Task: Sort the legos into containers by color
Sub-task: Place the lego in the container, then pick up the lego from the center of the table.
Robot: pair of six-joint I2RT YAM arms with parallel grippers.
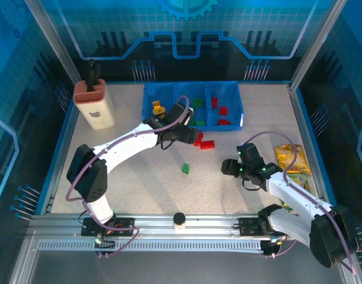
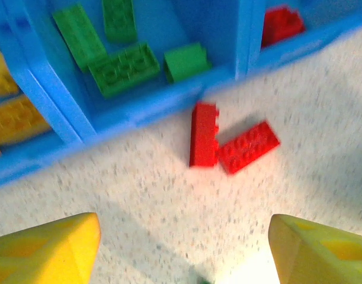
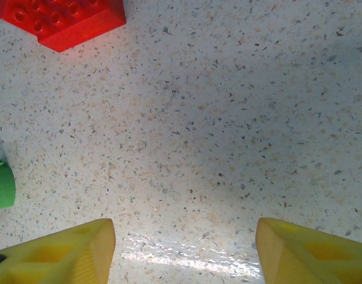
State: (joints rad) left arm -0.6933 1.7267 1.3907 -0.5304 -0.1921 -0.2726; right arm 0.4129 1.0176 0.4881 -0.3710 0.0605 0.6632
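Left gripper [image 2: 186,251]: spread, empty; you hover just off the blue bin's [image 2: 139,109] front wall.
Red legos [image 2: 203,135]: two, touching, on the table [image 2: 127,189] between that wall and your left fingers.
Right gripper [image 3: 181,248]: spread, empty, well out from the bin.
Green lego [image 3: 0,186]: on the table, farther from the bin than the reds, well to the left of your right gripper.

We see a speckled table [image 1: 146,184]; behind it rises a blue-lit patterned wall [image 1: 228,29], along its near edge an aluminium rail [image 1: 192,234].
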